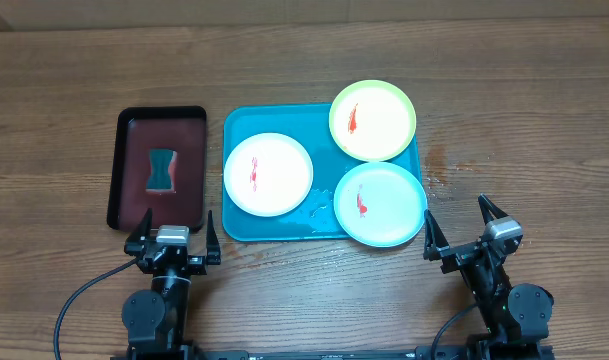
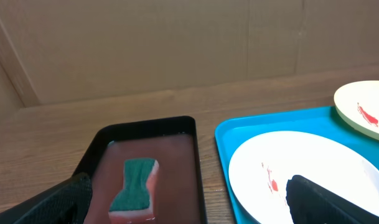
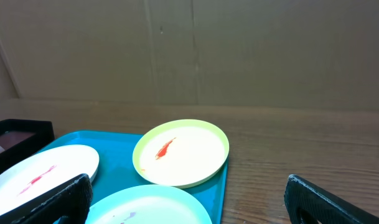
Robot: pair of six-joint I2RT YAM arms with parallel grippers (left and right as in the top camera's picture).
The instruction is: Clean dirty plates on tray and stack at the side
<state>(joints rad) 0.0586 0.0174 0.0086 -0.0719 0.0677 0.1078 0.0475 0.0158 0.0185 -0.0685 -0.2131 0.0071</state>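
Note:
The turquoise tray (image 1: 246,222) holds three plates, each with a red smear: a white plate (image 1: 268,174) at the left, a pale green plate (image 1: 373,120) at the back right and a pale blue plate (image 1: 380,204) at the front right. The white plate (image 2: 301,168) and the green plate (image 2: 363,109) show in the left wrist view. The right wrist view shows the green plate (image 3: 182,152), the blue plate (image 3: 145,208) and the white plate (image 3: 43,174). My left gripper (image 1: 173,238) is open and empty, near the table's front edge. My right gripper (image 1: 464,232) is open and empty, right of the tray's front corner.
A black tray with dark red inside (image 1: 134,130) stands left of the turquoise tray and holds a green sponge (image 1: 162,169), which also shows in the left wrist view (image 2: 134,183). Water drops lie on the wood (image 1: 439,165) right of the tray. A cardboard wall stands behind the table.

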